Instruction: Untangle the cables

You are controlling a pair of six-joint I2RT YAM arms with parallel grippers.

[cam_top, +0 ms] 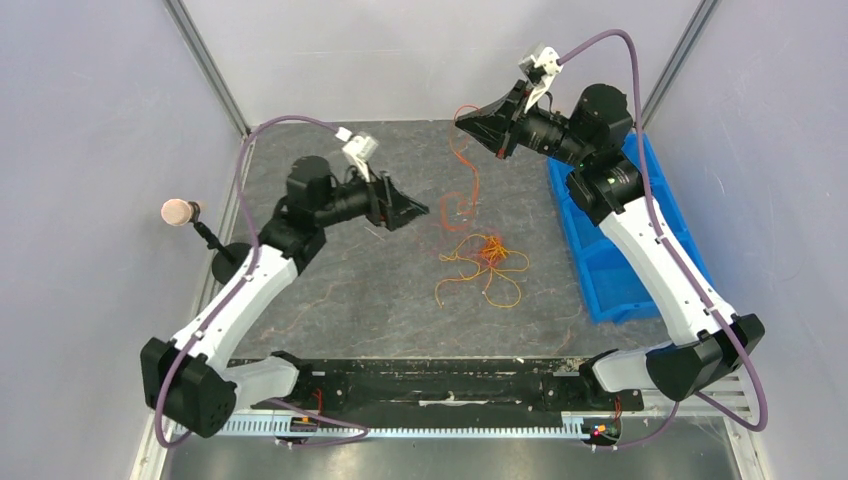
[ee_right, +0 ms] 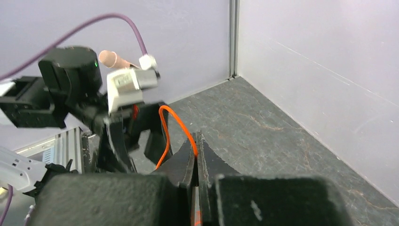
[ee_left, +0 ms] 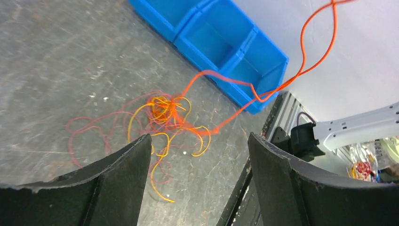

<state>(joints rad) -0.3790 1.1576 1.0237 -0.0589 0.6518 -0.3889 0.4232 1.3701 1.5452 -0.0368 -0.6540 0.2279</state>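
Blue compartmented bin [cam_top: 600, 272] lies at right side of dark grey mottled tabletop [cam_top: 370, 295]. Pink foam-tipped microphone [cam_top: 178, 212] on black stand at left edge. Pale walls around.

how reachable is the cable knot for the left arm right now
Probably yes: the left gripper is open, aimed at the knot, with nothing between them. The orange strand rising from the knot to the shut right gripper passes close and might snag.

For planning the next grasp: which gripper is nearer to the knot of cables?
Left. The left gripper hovers open beside the knot; the right gripper, shut on an orange cable, is raised farther back.
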